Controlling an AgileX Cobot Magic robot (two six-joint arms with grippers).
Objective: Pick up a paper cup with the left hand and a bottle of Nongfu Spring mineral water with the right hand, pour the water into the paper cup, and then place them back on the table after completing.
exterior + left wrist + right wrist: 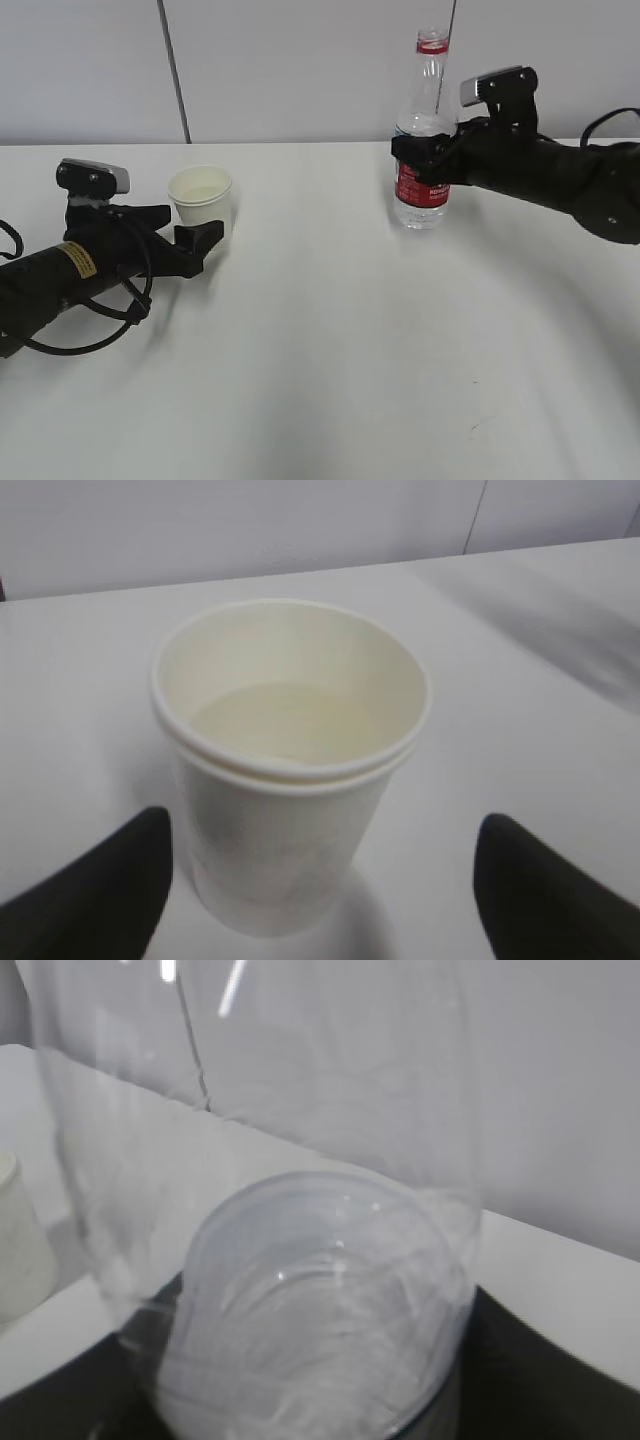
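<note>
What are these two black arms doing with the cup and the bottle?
The right hand has its jaws around a clear water bottle at its red label; the bottle is held upright a little above the white table with no cap on. The left hand sits beside a paper cup, jaws open on either side without squeezing it. The cup stands on the table with some water in it.

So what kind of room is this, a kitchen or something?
Probably not a kitchen. It looks like a lab or test room: a big plain white table, a bare pale panelled wall, and two black robot arms, one by a paper cup, one at a water bottle.
</note>
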